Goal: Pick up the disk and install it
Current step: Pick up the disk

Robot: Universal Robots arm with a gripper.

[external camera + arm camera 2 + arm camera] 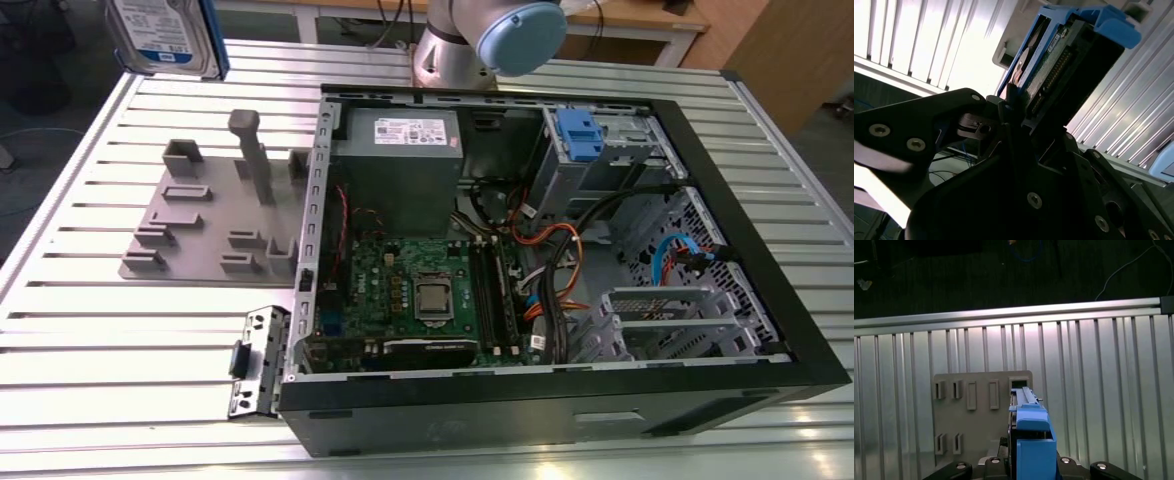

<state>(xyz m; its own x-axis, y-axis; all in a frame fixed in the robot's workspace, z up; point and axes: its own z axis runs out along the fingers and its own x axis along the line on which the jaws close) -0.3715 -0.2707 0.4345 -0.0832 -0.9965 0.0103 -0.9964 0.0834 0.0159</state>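
The disk (163, 35), a silver hard drive with a white-and-blue label in a bright blue bracket, hangs in the air above the table's far corner on the exterior view's left. In the second wrist view my gripper (1026, 117) is shut on the disk (1064, 60), its black fingers (1009, 107) clamping the lower edge. The first wrist view shows the disk (1031, 437) edge-on, upright over the grey holder plate (979, 415).
An open computer case (747, 300) lies on the slatted aluminium table (134, 340). Inside are a grey power supply (398, 150), a green motherboard (414, 290) and a drive cage with a blue latch (578, 133). The grey slotted holder plate (200, 225) sits beside the case. The arm's base joint (501, 35) stands behind the case.
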